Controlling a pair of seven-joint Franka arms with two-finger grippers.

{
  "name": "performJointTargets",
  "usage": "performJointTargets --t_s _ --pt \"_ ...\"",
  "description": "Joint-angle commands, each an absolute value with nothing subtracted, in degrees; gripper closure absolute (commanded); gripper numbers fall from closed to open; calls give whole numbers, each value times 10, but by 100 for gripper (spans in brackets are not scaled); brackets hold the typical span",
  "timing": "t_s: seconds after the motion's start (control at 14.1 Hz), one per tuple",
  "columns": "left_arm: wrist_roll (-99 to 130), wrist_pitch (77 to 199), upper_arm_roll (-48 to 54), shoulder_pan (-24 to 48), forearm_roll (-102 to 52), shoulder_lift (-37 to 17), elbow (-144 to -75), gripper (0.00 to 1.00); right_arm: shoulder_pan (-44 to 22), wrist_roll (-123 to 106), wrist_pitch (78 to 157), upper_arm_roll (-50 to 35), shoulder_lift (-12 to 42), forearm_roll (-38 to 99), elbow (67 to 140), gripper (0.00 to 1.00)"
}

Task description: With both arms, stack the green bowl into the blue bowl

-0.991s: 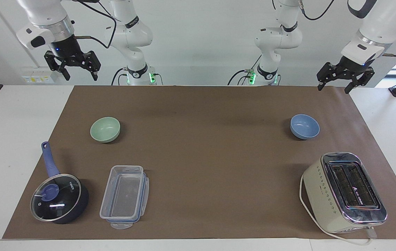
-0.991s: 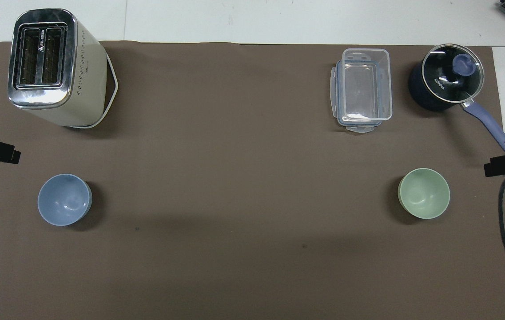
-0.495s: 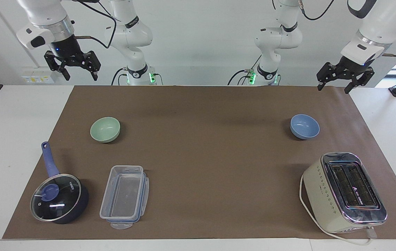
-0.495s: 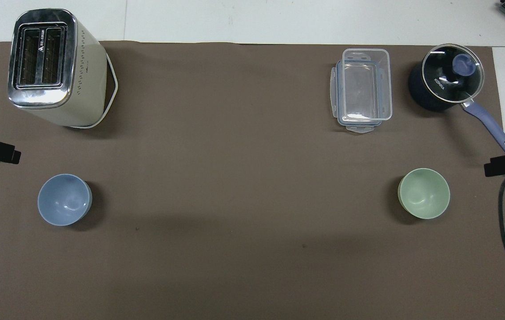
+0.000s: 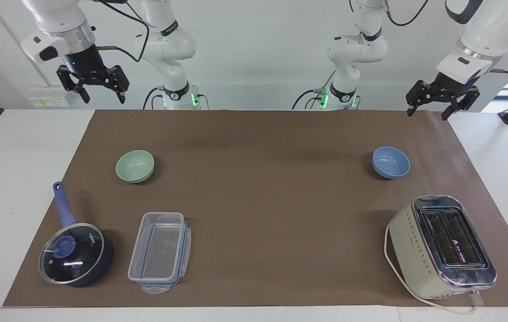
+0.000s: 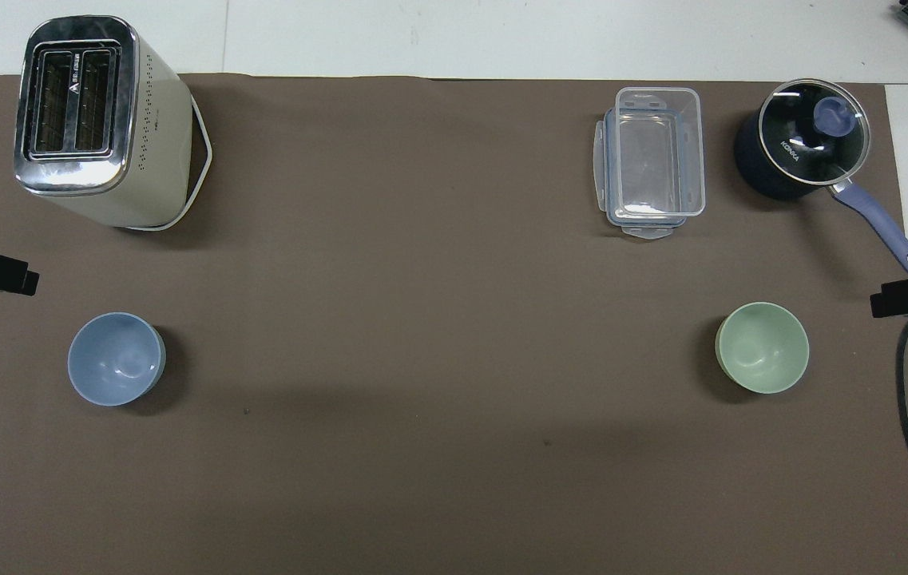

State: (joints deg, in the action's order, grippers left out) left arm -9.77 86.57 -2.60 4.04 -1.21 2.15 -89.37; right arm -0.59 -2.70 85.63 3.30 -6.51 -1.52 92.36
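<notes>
Mint and blue bowls apart, both pincers raised and empty

Brown matting (image 5: 262, 201) covers the middle of the white bench (image 5: 8, 179), and everything stands on it. The green bowl (image 5: 135, 166) sits upright toward the right arm's end, with nothing in it. The blue bowl (image 5: 391, 162) sits upright toward the left arm's end, also with nothing in it. The two bowls are well apart, about equally near the robots, with bare matting between them.

Farther from the robots than the green bowl stand a dark blue saucepan (image 5: 76, 255) with a glass lid and a clear plastic container (image 5: 160, 252), the two side by side. A cream toaster (image 5: 441, 246) stands farther from the robots than the blue bowl, its white cord looped at its foot.

The right pincer (image 5: 101, 94) hangs high in the air over the matting near the green bowl, its fingers spread wide and holding nothing. The left pincer (image 5: 428, 112) hangs over the matting near the blue bowl, likewise spread wide with nothing between its fingers. In the overhead view only a dark tip of each shows at the frame's sides.
</notes>
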Motion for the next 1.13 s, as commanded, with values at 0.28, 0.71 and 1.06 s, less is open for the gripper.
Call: performJointTargets --t_s 0.28,0.71,1.06 --pt "-96 868 -26 40 -18 37 -911 0 0 -40 864 31 -73 -18 934 0" --pt "-96 873 -27 33 -19 37 -911 0 0 -40 864 32 -73 -18 934 0" --pt "-102 879 -28 28 -26 37 -917 0 1 -40 864 33 -74 -18 935 0"
